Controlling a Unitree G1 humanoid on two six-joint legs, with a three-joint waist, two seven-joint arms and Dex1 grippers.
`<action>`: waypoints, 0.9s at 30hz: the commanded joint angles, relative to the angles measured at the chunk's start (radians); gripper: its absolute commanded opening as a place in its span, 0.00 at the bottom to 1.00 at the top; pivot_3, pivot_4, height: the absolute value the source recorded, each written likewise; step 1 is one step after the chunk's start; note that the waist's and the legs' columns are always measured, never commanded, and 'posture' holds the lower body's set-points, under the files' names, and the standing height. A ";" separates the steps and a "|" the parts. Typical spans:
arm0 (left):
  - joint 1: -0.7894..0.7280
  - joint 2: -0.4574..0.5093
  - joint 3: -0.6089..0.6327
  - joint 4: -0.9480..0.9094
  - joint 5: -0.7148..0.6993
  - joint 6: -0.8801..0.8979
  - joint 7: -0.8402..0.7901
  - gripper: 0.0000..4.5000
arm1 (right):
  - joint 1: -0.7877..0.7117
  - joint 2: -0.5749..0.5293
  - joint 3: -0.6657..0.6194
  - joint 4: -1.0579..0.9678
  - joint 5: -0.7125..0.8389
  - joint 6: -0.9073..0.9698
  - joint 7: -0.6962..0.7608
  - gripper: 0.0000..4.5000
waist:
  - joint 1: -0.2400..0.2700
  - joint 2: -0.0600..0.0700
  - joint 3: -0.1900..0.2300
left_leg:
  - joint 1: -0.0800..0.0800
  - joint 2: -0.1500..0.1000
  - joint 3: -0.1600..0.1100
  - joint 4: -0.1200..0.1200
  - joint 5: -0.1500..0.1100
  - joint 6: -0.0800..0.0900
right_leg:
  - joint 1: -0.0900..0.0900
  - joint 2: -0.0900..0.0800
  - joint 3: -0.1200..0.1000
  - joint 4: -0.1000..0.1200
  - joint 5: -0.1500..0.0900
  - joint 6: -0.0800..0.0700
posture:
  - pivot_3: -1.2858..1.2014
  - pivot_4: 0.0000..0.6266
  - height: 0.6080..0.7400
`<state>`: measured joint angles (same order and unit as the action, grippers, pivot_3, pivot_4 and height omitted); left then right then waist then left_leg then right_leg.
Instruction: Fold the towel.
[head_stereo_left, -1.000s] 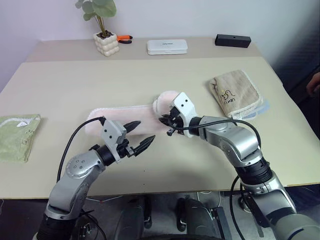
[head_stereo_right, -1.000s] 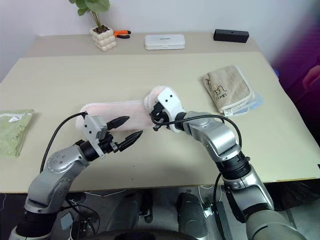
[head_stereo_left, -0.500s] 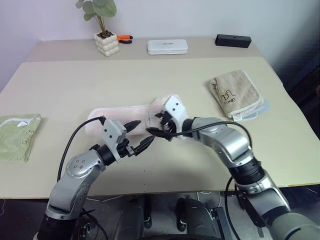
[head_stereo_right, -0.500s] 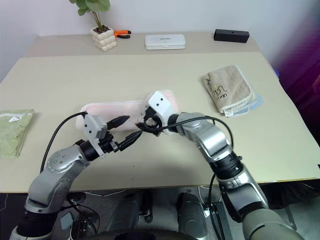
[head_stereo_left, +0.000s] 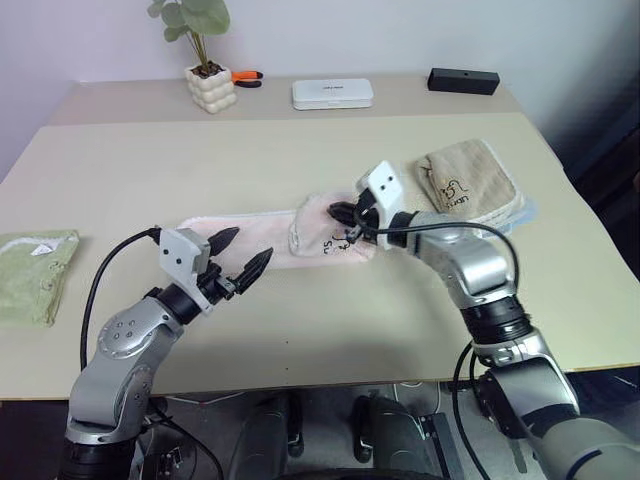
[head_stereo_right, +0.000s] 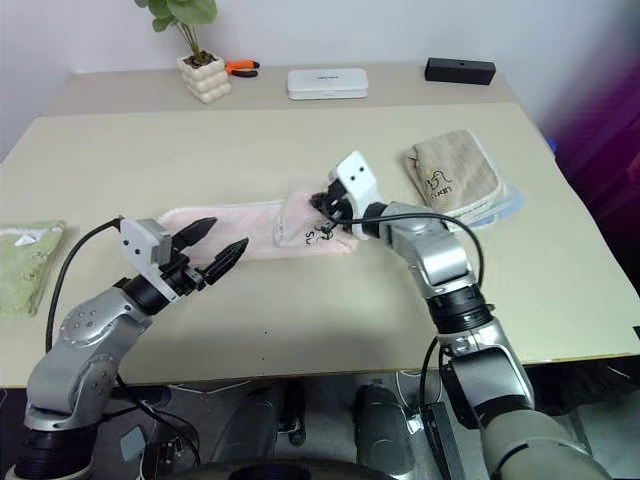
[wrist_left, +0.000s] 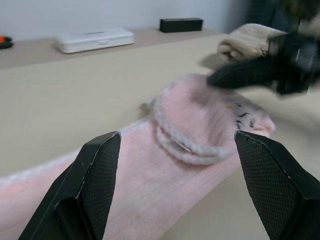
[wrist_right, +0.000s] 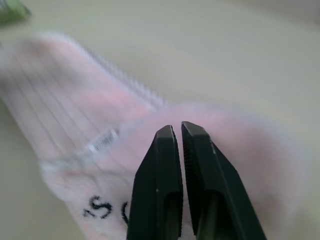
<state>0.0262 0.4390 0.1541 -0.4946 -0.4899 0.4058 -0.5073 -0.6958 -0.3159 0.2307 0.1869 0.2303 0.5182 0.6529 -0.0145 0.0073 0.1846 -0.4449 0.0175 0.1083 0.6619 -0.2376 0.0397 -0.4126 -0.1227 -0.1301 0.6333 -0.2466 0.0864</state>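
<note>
Head views: we see the towel (head_stereo_left: 290, 232) lying as a long pink strip across mid-table, its right end flopped back over itself w/ dark lettering showing. Our right gripper (head_stereo_left: 345, 215) sits at that doubled end, fingers shut tight — whether any cloth is pinched between them we can't tell from here. Our left gripper (head_stereo_left: 240, 257) hovers just near of the strip's left part, fingers spread wide, holding nothing. A tan towel (head_stereo_left: 470, 185) lies just right of the right gripper, a green cloth (head_stereo_left: 35, 272) at the far left edge of the table (head_stereo_left: 300, 330).

Left wrist view: the wide-open fingers (wrist_left: 92, 175) frame the pink strip and the loose doubled end; nothing between them. Risk here — if we close too near the strip's edge we'd grab only one layer and the fold goes crooked.

Right wrist view: fingers (wrist_right: 157, 175) closed together, tips over the pink pile beside a small white label (wrist_right: 104, 141); no cloth visibly caught. Risks, as we judge them:
- the flap is loose, so a nudge could flip it back open
- dragging w/ shut tips bunches the pile rather than laying it flat
- a swing right could snag the tan towel, it's that close.
</note>
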 joint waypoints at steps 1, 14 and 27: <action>0.042 -0.009 0.043 -0.048 -0.025 0.008 0.029 0.82 | -0.023 0.032 0.078 0.114 -0.085 -0.104 0.040 0.01 | -0.001 0.000 0.000 | 0.000 0.000 0.000 0.000 0.000 -0.001 | 0.000 0.000 0.000 0.000 0.000 0.000 | 0.52 0.24 0.94; 0.299 -0.131 0.139 -0.181 -0.214 0.136 0.196 0.94 | -0.049 -0.023 0.002 -0.046 -0.091 -0.254 0.153 0.42 | 0.000 -0.001 0.000 | 0.001 0.000 0.000 0.000 -0.001 0.000 | 0.000 -0.001 0.001 0.000 0.000 0.000 | 0.52 0.24 0.94; 0.153 -0.282 0.341 -0.007 -0.649 0.280 0.714 1.00 | 0.005 -0.015 0.009 -0.272 -0.026 -0.206 0.203 0.99 | 0.005 -0.003 -0.001 | 0.001 0.000 -0.002 0.001 -0.002 0.002 | 0.002 -0.003 -0.001 -0.001 0.000 0.000 | 0.52 0.24 0.94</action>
<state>0.1963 0.1579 0.4466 -0.5420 -1.0851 0.6799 0.1285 -0.6937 -0.3390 0.2386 -0.0449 0.2007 0.3191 0.8657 -0.0094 0.0045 0.1837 -0.4433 0.0167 0.1062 0.6627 -0.2395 0.0418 -0.4104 -0.1252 -0.1312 0.6328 -0.2466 0.0864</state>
